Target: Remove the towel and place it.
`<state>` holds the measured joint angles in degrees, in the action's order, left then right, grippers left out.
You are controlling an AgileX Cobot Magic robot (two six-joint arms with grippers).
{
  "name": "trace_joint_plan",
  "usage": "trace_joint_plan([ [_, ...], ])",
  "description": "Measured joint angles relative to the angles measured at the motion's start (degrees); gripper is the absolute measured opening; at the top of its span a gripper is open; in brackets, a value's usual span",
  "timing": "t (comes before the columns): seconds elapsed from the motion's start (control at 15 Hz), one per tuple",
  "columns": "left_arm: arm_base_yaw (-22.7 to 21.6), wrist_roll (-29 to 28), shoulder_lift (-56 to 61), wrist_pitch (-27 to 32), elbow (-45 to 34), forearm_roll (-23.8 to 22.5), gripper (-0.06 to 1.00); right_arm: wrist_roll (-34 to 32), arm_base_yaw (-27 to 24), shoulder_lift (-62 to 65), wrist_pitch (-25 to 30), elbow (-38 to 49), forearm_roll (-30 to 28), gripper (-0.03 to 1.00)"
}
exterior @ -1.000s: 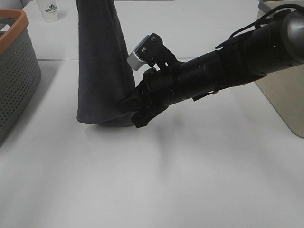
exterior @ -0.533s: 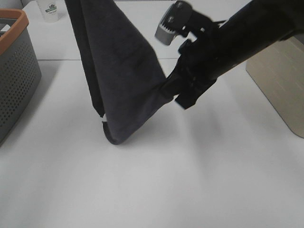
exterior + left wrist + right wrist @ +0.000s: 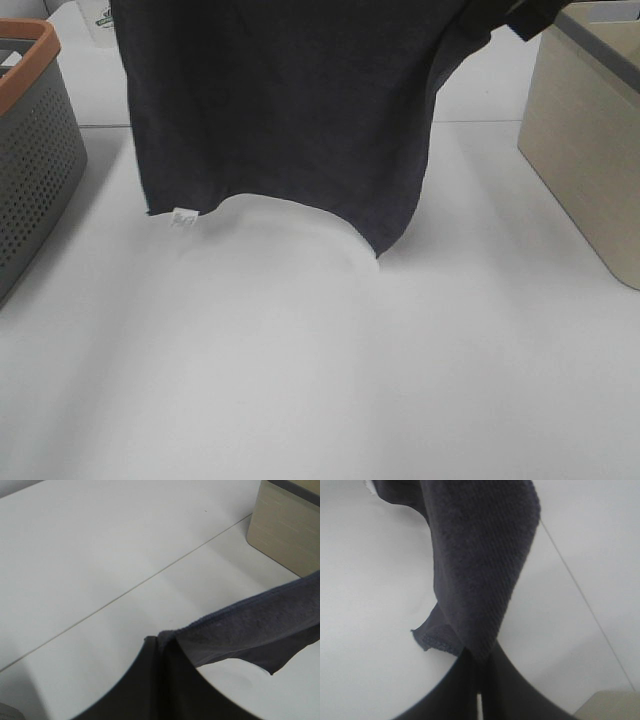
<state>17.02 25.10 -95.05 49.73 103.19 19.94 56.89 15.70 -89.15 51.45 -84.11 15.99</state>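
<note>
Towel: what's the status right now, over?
Left pincer and right pincer shut on towel top corners. Towel hangs spread over table. Basket left, beige bin right, both off to the sides.

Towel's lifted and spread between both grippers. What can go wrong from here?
1. The left gripper and right gripper each pinch only a thin bit of the towel; a slip would drop one side.
2. The hem hangs uneven, lowest at the corner away from the tag, so it may bunch on the table when lowered.
3. The beige box sits close on the right; the cloth could snag on it.
</note>
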Motion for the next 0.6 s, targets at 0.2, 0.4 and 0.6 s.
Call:
trace_joint_plan([
  [0.2,0.0,0.0,-0.17,-6.02,-6.3,3.9,0.0,0.0,0.0,0.06,0.97,-1.66,-1.6,0.02],
  [0.4,0.0,0.0,-0.23,-13.01,-8.82,6.7,0.0,-2.41,0.0,0.0,0.29,-1.78,-3.95,0.02],
  [0.6,0.0,0.06,-0.92,-20.17,-8.82,7.1,0.0,-2.01,0.0,-0.8,-5.33,-1.78,-8.37,0.02],
])
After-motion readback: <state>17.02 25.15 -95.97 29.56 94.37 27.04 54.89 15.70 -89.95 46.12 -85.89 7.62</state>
